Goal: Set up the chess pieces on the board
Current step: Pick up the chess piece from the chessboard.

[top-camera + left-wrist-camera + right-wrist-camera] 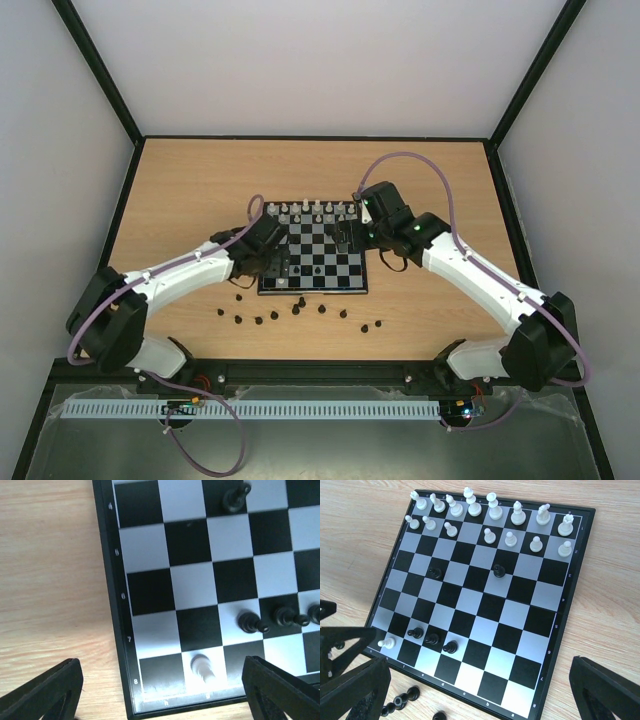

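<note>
Wooden table (pixel 180 190) with plain white walls (pixel 300 60) around it carries the board (pixel 312 291) in its middle, a little toward the near edge. At the board's left side the left hand (pixel 161 680) hangs low, its fingers (pixel 45 690) spread wide and nothing grasped. Between them, on a square by the board's near left corner, is one white piece (pixel 202 666); I cannot tell if it stands or lies. Just to the right of it stand three black pieces (pixel 431 640).

If this hand moves sideways before it rises, a finger can push the white piece over or sweep the black ones. A touch on the dark border can slide the whole board. I judge also that the white piece is on the wrong side. The white rows (pixel 492 505) fill the far edge of the board, with one gap in the pawn line.

Between the board and the table's near edge lie the loose black pieces (pixel 297 310), so most of the black side is not yet set. They are tiny, so a grasp can slip or flick one away.

At the right, the right hand (pixel 477 670) is released too and holds nothing, above the board. Both hands are near each other here, so they can collide.
</note>
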